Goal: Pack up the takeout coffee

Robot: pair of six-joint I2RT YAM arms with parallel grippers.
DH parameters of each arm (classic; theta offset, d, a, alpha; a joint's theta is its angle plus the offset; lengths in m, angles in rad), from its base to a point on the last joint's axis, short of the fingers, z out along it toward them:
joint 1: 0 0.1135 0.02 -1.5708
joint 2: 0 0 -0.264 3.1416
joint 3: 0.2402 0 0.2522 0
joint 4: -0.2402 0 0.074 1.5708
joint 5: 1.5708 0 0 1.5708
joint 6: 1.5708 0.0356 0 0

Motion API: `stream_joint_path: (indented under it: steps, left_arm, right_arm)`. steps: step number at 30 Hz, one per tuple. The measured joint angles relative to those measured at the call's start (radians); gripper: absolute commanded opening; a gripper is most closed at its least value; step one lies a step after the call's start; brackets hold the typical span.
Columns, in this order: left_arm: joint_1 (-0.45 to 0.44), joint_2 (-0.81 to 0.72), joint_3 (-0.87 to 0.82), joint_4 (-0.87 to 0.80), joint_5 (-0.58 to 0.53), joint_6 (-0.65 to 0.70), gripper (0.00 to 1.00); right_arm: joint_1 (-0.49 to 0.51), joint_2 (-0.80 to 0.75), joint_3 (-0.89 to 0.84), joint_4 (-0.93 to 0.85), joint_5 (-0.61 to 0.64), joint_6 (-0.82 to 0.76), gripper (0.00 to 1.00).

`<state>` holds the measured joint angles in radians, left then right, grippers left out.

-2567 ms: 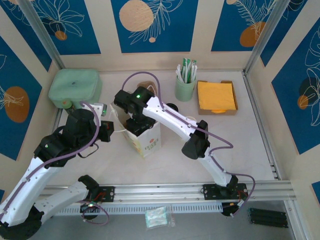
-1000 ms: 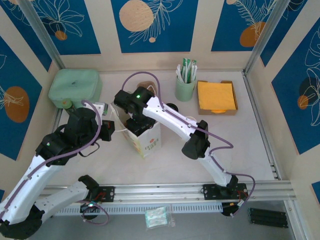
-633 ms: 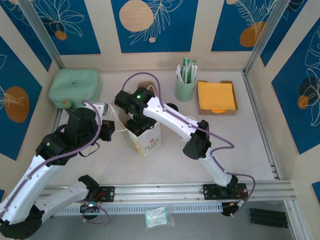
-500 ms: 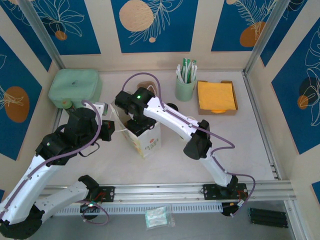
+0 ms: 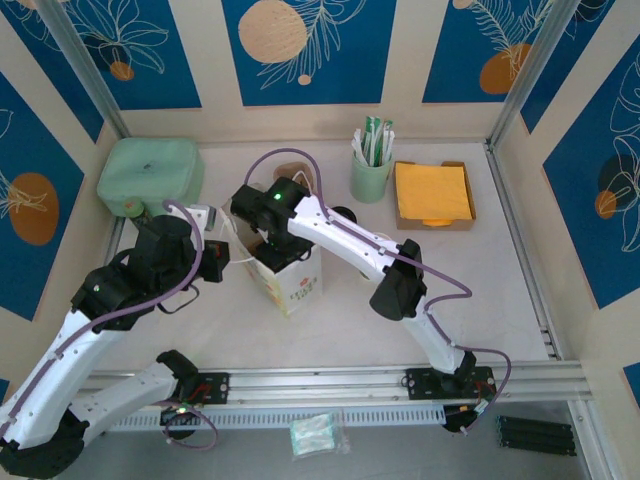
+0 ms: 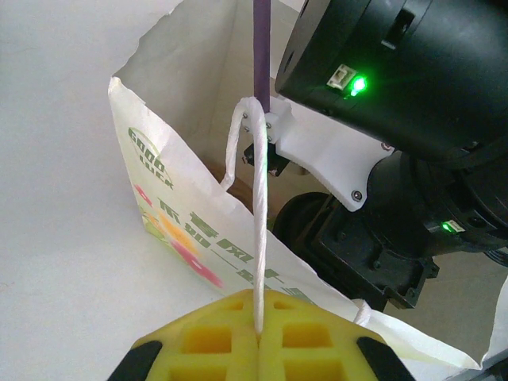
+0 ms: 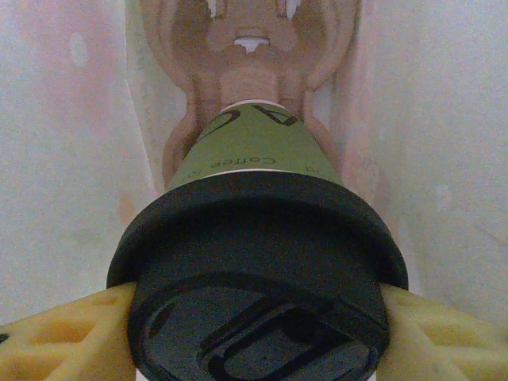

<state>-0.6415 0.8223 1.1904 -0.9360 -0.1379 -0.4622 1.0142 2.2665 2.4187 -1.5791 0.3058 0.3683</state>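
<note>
Your left arm [image 5: 110,300] rises from its base at 7 o'clock and bends so the wrist points toward 3 o'clock, stopping just beside the white paper bag [image 5: 292,285], which stands slightly toward 10 o'clock of the table's middle. Your right arm [image 5: 400,290] climbs from its base at 5 o'clock to an elbow, then its forearm runs toward 10 o'clock and tips the wrist straight down over the bag's open mouth. In the left wrist view, the left gripper [image 6: 258,333] is clenched, with its yellow pads pressed together on the bag's white string handle [image 6: 255,206], which runs taut up from the pads. In the right wrist view, the right gripper [image 7: 254,333] is grasping the takeout coffee [image 7: 250,155], one yellow pad on each side of the lid's raised top, above its rim. The cup hangs upright inside the bag, between its pale walls. You see its round black lid [image 7: 258,262] nearest the camera, and the olive-green band with lettering below it. You cannot tell whether its base touches the bag's floor.
</note>
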Motion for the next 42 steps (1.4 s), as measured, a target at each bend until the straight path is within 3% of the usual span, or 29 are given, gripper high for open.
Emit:
stream_joint_path:
  steps: [42]
  left_arm:
    - [0.000,0.019,0.002,0.001,0.000,0.000,0.00]
  right_arm:
    - [-0.001,-0.016,0.003,-0.015,0.009,0.002,0.61]
